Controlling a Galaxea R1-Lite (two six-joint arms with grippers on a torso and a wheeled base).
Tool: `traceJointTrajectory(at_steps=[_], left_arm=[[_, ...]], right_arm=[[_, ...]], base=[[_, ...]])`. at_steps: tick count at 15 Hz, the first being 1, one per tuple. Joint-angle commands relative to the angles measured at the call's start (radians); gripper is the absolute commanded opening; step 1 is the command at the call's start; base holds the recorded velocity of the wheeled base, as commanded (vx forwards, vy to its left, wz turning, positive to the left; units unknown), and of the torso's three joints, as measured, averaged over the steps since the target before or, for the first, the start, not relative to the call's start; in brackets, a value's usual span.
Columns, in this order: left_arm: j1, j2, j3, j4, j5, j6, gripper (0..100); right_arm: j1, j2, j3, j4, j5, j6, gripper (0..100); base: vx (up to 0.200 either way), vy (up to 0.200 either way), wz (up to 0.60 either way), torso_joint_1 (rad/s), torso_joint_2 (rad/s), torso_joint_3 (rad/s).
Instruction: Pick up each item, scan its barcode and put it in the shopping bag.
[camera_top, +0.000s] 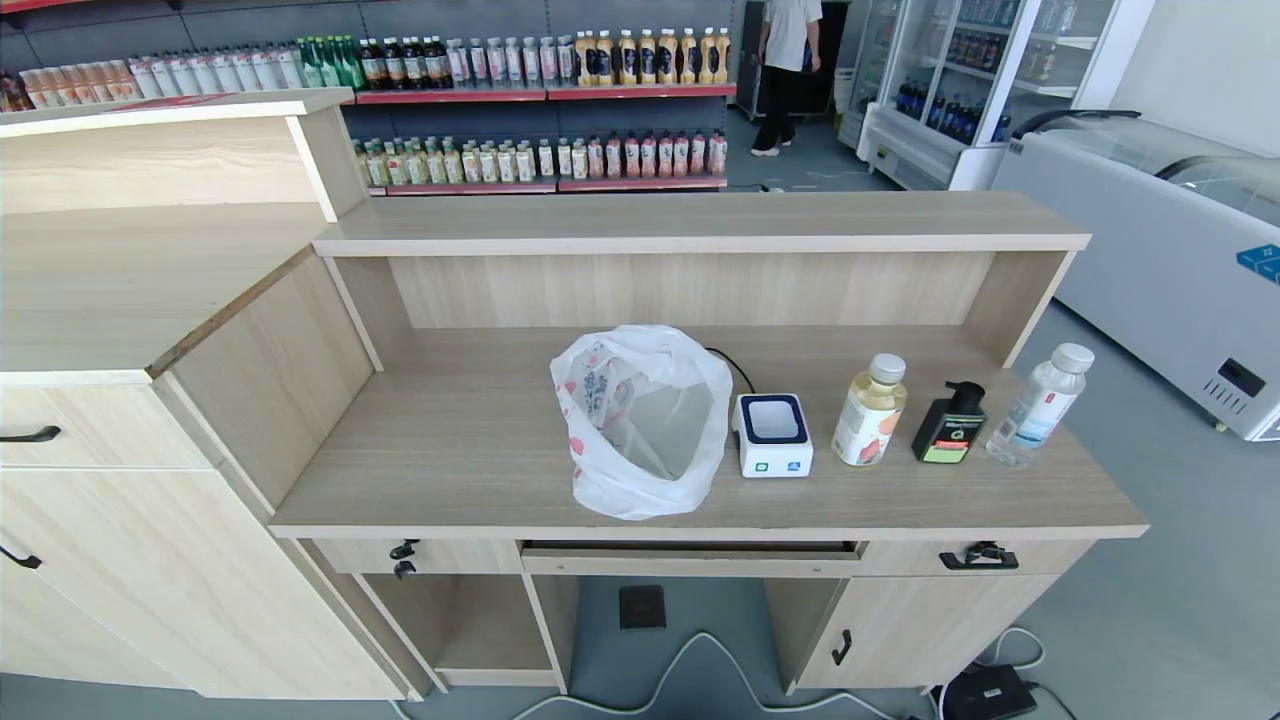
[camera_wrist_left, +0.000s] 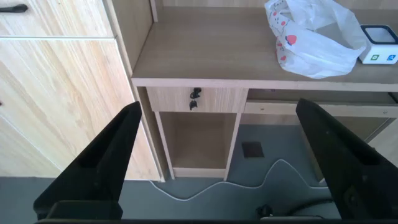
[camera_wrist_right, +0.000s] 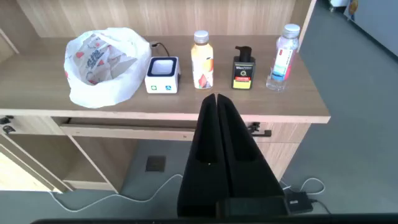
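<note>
1. My left hand (camera_wrist_left: 219, 106) stands wide apart; my right hand (camera_wrist_right: 215, 99) is pressed together, empty.
2. Centre frame on the table (camera_top: 450, 450): shopping bag (camera_top: 640, 420), scanner (camera_top: 772, 435), then juice bottle (camera_top: 870, 410), pump bottle (camera_top: 948, 425) and water bottle (camera_top: 1038, 405) to the right.
3. I can't read the labels.

the cable (camera_top: 736, 368) from the scanner (camera_top: 772, 433) runs behind the shopping bag (camera_top: 640, 420); the bag's bottom is hidden by its own folds. in the left wrist view the scanner is cut by the frame edge. label print on the yellow bottle (camera_top: 870, 412), black pump bottle (camera_top: 948, 425) and clear bottle (camera_top: 1035, 405) is too small to tell. the fingers (camera_wrist_right: 217, 149) of the right gripper (camera_wrist_right: 216, 98) hide part of the tabletop (camera_wrist_right: 308, 102) at its front edge.
</note>
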Motion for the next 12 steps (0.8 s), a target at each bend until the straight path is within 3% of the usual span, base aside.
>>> traceJointTrajectory(at_steps=[1, 4, 5, 12], left_arm=[[0.0, 0.0, 0.0, 0.0, 0.0, 0.0, 100], [0.0, 0.0, 0.0, 0.0, 0.0, 0.0, 100], [0.0, 0.0, 0.0, 0.0, 0.0, 0.0, 100], [0.0, 0.0, 0.0, 0.0, 0.0, 0.0, 100]], right_arm=[[-0.011, 0.423, -0.273, -0.062, -0.017, 0.032, 0], [-0.019, 0.633, -0.219, -0.272, -0.018, -0.002, 0], [-0.019, 0.693, -0.196, -0.361, -0.017, -0.016, 100], [-0.082, 1.072, 0.011, -0.853, -0.017, -0.009, 100]], base=[[0.0, 0.0, 0.0, 0.0, 0.0, 0.0], [0.0, 0.0, 0.0, 0.0, 0.0, 0.0], [0.0, 0.0, 0.0, 0.0, 0.0, 0.0], [0.0, 0.0, 0.0, 0.0, 0.0, 0.0]])
